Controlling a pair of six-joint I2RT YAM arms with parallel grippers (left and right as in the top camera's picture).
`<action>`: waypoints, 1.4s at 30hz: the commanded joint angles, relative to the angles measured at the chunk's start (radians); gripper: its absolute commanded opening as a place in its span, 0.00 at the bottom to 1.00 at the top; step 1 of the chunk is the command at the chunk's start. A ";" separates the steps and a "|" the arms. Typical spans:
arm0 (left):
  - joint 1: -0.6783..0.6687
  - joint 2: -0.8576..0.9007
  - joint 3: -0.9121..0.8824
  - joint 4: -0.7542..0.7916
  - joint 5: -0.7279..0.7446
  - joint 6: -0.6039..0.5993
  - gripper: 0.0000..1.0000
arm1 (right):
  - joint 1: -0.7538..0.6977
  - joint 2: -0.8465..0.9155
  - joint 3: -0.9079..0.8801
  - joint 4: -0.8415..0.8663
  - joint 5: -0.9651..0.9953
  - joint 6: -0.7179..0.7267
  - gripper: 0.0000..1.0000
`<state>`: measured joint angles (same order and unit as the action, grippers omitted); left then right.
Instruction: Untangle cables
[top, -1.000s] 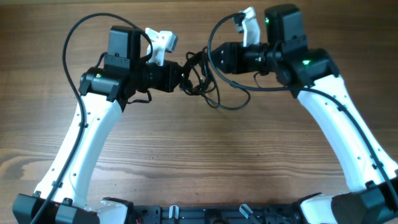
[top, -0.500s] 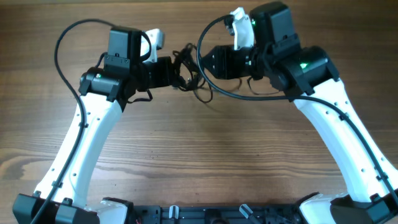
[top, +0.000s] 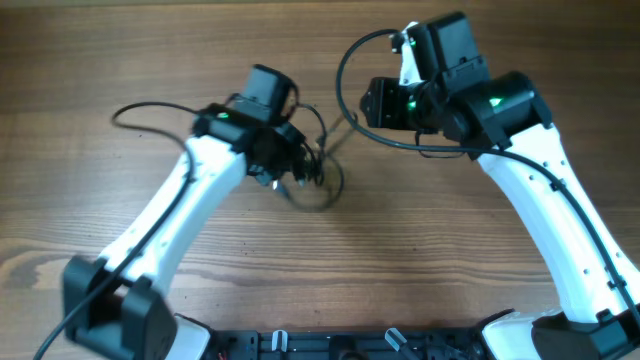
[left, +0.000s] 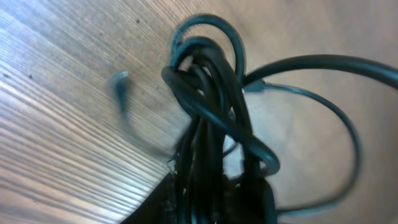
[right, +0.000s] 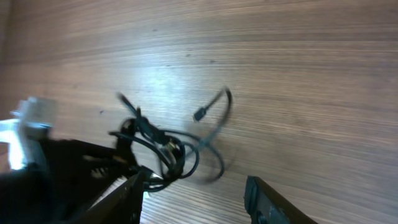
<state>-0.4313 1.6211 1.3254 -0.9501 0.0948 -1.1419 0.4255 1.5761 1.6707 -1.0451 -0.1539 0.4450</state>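
Crowding the lens, blurred cables (left: 211, 143) hide whether the left end effector (top: 290, 165) grips; right end effector (right: 194, 183) gapes, empty.

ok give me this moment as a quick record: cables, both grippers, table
cables: one tangled black bundle, with loops spreading out beside the left gripper
loose end: one plug end curves out of the bundle
left gripper: at the bundle; view too blurred to tell whether it grips
right gripper: open, empty, apart from the bundle
table: wood grain
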 joint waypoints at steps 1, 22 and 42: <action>-0.030 0.095 0.013 -0.002 -0.074 0.227 0.53 | -0.029 -0.003 0.011 -0.019 0.026 0.002 0.54; -0.016 0.074 -0.043 0.023 0.155 1.319 0.64 | -0.118 -0.003 0.011 -0.046 0.016 -0.060 0.54; -0.016 0.081 -0.346 0.460 0.178 1.535 0.45 | -0.117 -0.003 0.011 -0.048 0.016 -0.064 0.55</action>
<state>-0.4461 1.6905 1.0012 -0.5079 0.2569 0.3702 0.3084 1.5761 1.6707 -1.0954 -0.1478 0.3954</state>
